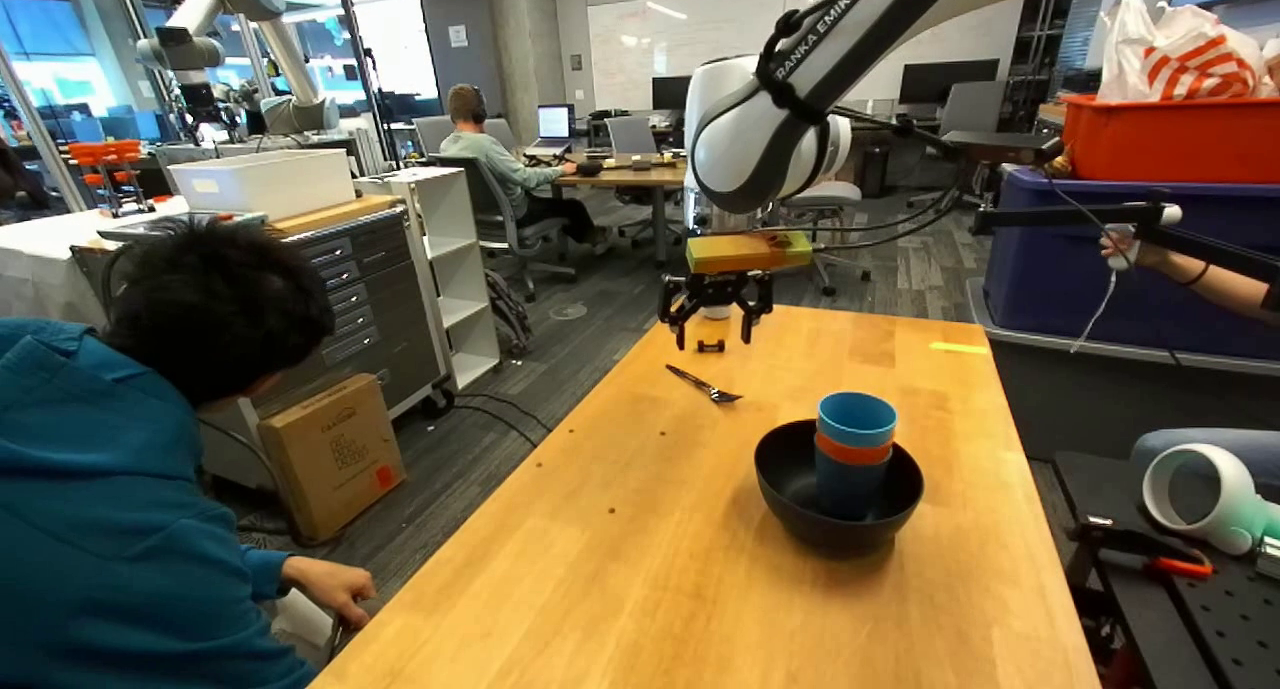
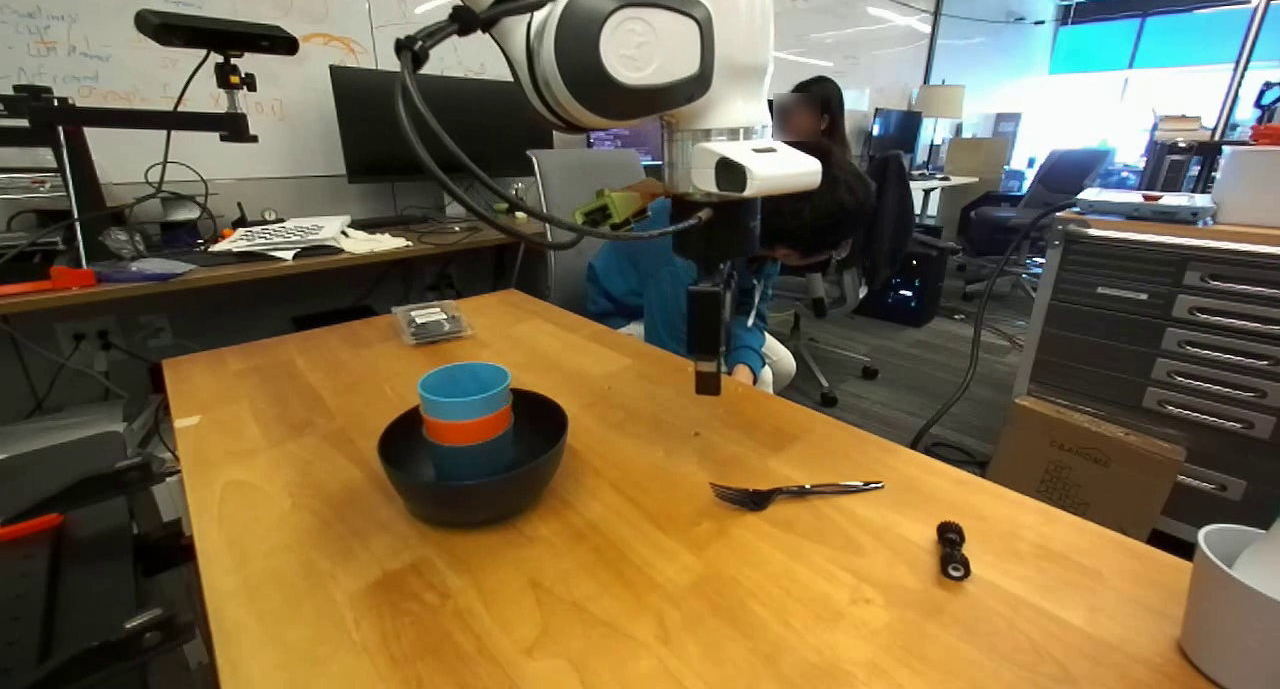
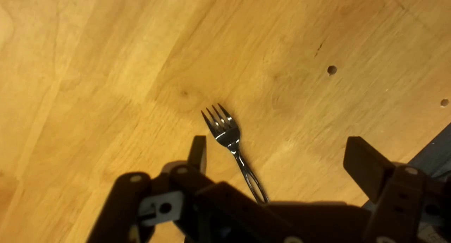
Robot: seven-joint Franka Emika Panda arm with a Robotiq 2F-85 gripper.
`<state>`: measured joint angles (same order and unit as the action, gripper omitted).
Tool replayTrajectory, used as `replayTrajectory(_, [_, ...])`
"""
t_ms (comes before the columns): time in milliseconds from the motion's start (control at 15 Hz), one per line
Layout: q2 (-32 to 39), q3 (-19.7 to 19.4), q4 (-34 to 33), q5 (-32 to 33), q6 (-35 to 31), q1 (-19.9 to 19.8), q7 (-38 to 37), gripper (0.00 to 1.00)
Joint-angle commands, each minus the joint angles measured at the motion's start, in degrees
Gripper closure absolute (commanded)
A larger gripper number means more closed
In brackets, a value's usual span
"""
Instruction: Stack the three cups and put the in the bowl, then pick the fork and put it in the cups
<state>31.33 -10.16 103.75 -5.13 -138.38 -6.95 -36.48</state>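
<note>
Wooden table (image 2: 620, 609), busy lab around it. Gripper (image 3: 276, 147) hangs above the table, jaws wide apart, nothing held. Wrist view shows both fingers (image 3: 366, 167) and the gap; in an exterior view they line up edge-on, one finger (image 2: 707, 339) showing, so spread can't be read there. Fork (image 3: 230, 141) lies on the table. Wrist view gets tines plus part of the handle, rest hidden behind the gripper; both exterior views get its full length. It sits between the bowl (image 2: 470, 504) and a small black spool-like part (image 2: 952, 551). Bowl and cups (image 1: 855, 451) show in the exterior views only: nested stack standing in the bowl, light blue cup (image 2: 465, 399) on top, orange-red cup (image 2: 468, 431) in the middle, dark teal cup (image 2: 475, 459) at the bottom. Round holes (image 3: 332, 70) in the table are sharp in the wrist view, just dots in an exterior view. Clear packet (image 2: 432, 321) near the table edge shows in an exterior view. Person in blue (image 1: 100, 529), head down beside the table, is in both exterior views. Second robot arm (image 1: 287, 59) and a person with headphones (image 1: 500, 164) show in an exterior view.
</note>
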Motion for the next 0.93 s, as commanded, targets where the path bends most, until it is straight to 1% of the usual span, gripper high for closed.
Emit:
replayTrajectory(0, [7.4, -1.67, -10.95, -0.41, 4.52, -0.96, 0.9, 0.0])
replayTrajectory(267, [13.65, -2.63, -18.57, -0.82, 7.16, -2.51, 0.55, 0.0])
replayTrajectory(467, [18.07, -2.25, -22.9, -1.65, 8.62, -3.71, 0.26, 0.0])
replayTrajectory(867, [24.44, -2.11, -28.4, -2.03, 9.73, -4.24, 0.28, 0.0])
